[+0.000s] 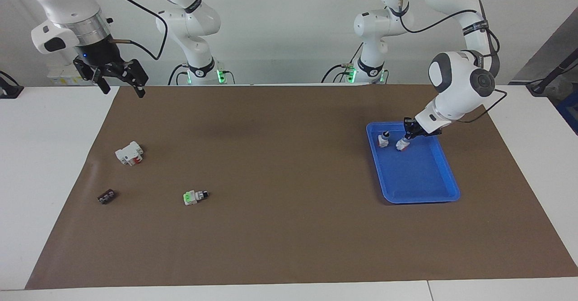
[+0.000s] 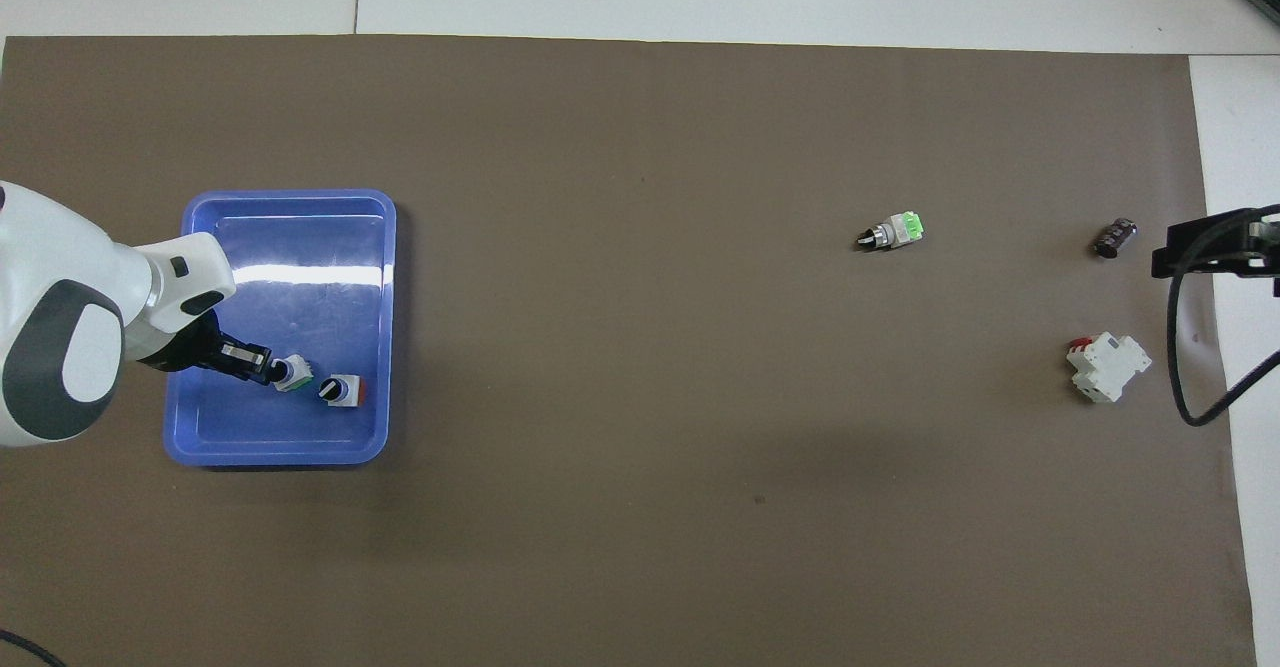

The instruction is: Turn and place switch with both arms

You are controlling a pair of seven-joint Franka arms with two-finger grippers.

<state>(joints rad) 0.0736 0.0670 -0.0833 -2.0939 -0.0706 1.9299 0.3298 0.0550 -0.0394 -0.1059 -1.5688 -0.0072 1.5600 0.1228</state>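
My left gripper [image 1: 407,137] is down in the blue tray [image 1: 420,174], letting go of the black knob of a switch [image 1: 402,145] that leans with its base at the tray floor. It also shows in the overhead view, where the left gripper [image 2: 268,371] lets go of the switch [image 2: 293,375]. A second switch [image 1: 384,139] stands upright beside it in the tray [image 2: 300,247]. A third switch [image 1: 195,196] with a green end lies on its side on the brown mat. My right gripper [image 1: 123,89] is open and empty, raised over the mat's corner at the right arm's end.
A white block with a red lever [image 1: 129,153] and a small dark part [image 1: 106,196] lie on the mat toward the right arm's end. The brown mat [image 1: 289,229] covers most of the white table.
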